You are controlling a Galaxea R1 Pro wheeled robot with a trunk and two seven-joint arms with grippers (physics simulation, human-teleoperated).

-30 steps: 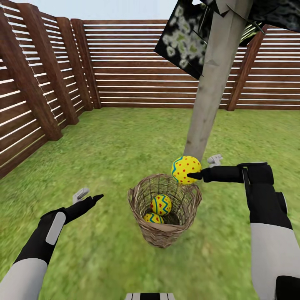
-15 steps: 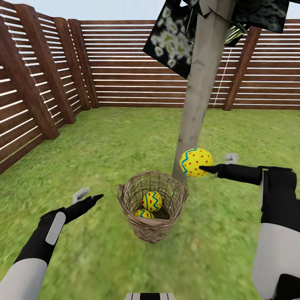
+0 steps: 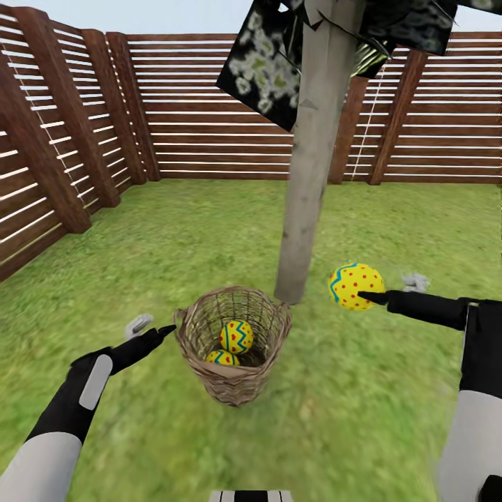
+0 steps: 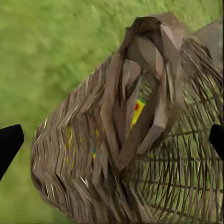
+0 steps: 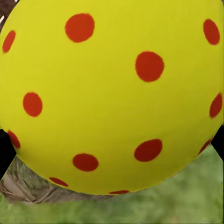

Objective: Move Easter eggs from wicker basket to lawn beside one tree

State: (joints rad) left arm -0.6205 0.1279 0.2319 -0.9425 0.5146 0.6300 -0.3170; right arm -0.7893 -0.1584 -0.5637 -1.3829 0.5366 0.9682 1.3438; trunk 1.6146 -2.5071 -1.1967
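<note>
Fingers of the right gripper (image 3: pixel 364 295) are clamped on one Easter egg (image 3: pixel 356 286), holding it in the air just to the right of the tree (image 3: pixel 307 181) trunk's base, above the lawn (image 3: pixel 390 390). That position suits the job: the egg is already clear of the wicker basket (image 3: pixel 232 341) and close to the trunk, so lowering it onto the grass there would leave it next to the tree. In the right wrist view the egg (image 5: pixel 112 93) sits between the dark fingertips, its yellow shell dotted with red, with grass beneath it.

Left gripper (image 3: pixel 148 330) hangs with its fingers spread and nothing between them, on the far side of the basket from the tree and pointed at the wicker wall (image 4: pixel 130 140). It may be waiting there to steady the basket or to reach in for the next egg.

Two more eggs (image 3: pixel 236 337) lie inside the basket, one resting above the other, each yellow with red dots and a blue zigzag band. The basket stands upright just in front of the trunk's base, its tan open weave letting the egg colours show through. By my reckoning, one egg of three is out and none is yet set down.
</note>
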